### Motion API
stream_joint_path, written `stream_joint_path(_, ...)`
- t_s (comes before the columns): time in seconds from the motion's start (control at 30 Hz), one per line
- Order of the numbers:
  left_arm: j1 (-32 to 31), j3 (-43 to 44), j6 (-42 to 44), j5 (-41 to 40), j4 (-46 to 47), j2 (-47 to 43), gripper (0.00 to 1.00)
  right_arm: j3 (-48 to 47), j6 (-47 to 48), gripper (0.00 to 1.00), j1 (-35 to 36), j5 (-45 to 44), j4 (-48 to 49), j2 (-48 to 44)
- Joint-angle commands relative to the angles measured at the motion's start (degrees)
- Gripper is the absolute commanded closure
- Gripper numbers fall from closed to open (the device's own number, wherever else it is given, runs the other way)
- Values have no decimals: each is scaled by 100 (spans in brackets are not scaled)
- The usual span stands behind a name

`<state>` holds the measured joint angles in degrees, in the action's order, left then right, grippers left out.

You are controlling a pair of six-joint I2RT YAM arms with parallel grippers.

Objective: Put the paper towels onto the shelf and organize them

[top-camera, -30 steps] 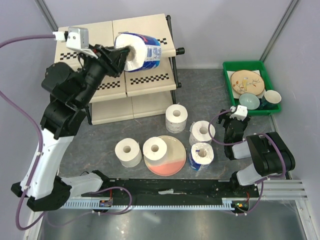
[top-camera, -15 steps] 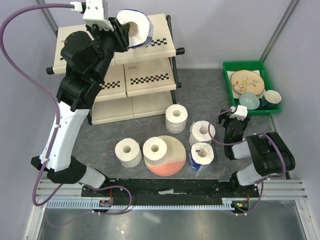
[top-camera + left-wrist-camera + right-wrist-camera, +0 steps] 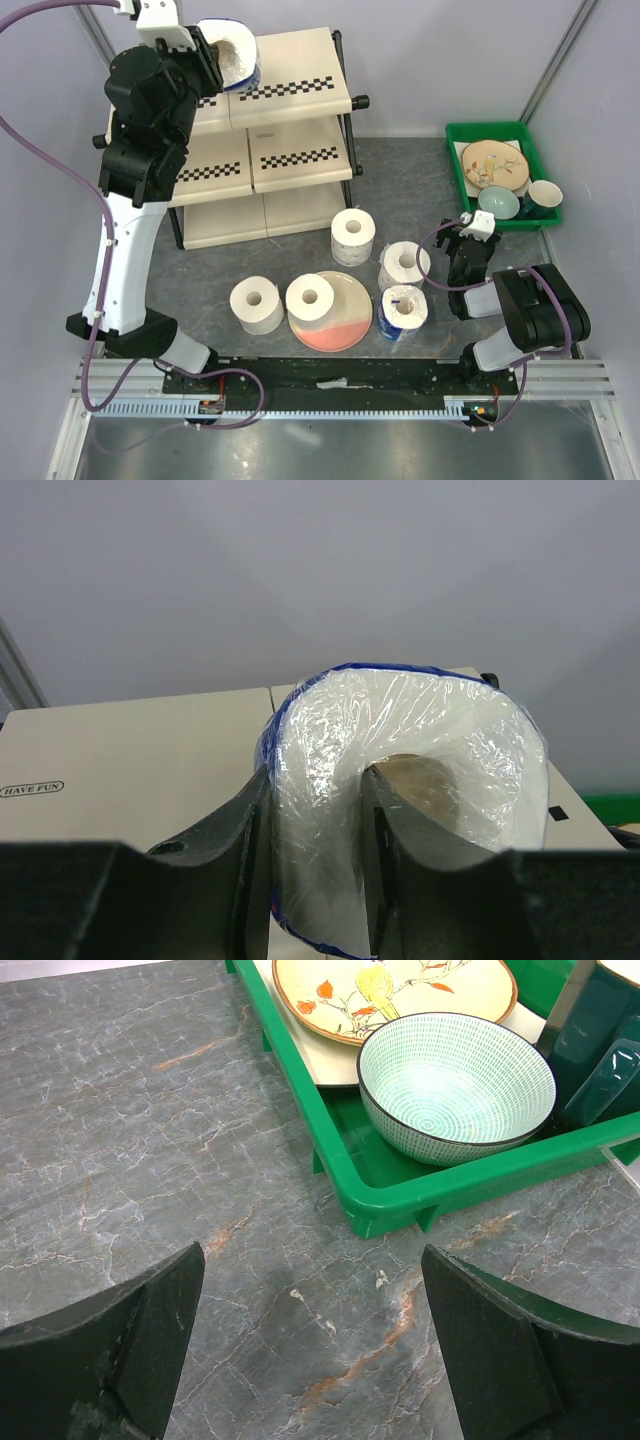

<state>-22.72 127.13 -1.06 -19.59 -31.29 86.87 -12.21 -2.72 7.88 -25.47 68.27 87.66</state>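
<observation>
We note left end effector point(image 3: 317, 780) pinching wall of blue-wrapped roll point(image 3: 430, 740), one finger inside core, roll held over top tier of shelf point(image 3: 290, 60). Right end effector point(image 3: 315, 1310) spread wide, empty, low over table point(image 3: 150, 1110) beside green tray point(image 3: 400, 1190). Five other rolls point(image 3: 352, 235) on table, one on pink plate point(image 3: 345, 322).

Your left arm point(image 3: 130, 240) and right arm point(image 3: 535, 315) match: white lower links, bulky black joints above. A purple cable point(image 3: 104, 262) trails off each (the left one's far longer). White camera boxes point(image 3: 160, 15) cap the wrists; left hand point(image 3: 316, 800) and right hand point(image 3: 312, 1265) have matte black fingers.
</observation>
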Motion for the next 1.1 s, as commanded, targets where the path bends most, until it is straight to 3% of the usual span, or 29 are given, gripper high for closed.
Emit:
stream_joint_path(0.0,206,75,-491,667,246,67,66,-62,9,2,3,-1,204,-12)
stream_joint_path(0.2,444,57,-702,1107,229,207,66,-63,9,2,-6,7,204,-12)
stream_joint_path(0.6,585,-127,-650,1010,202,49,66,-63,9,2,3,-1,195,-12)
stream_joint_path(0.9,620,-189,-790,1450,202,146,65,-62,8,2,-6,7,195,-12)
stream_joint_path(1.0,637,-162,-790,1459,211,163,63,-62,17,2,-6,-1,195,-12)
stream_joint_path(1.07,655,-145,-782,1458,202,155,56,-62,8,2,-6,7,196,-21)
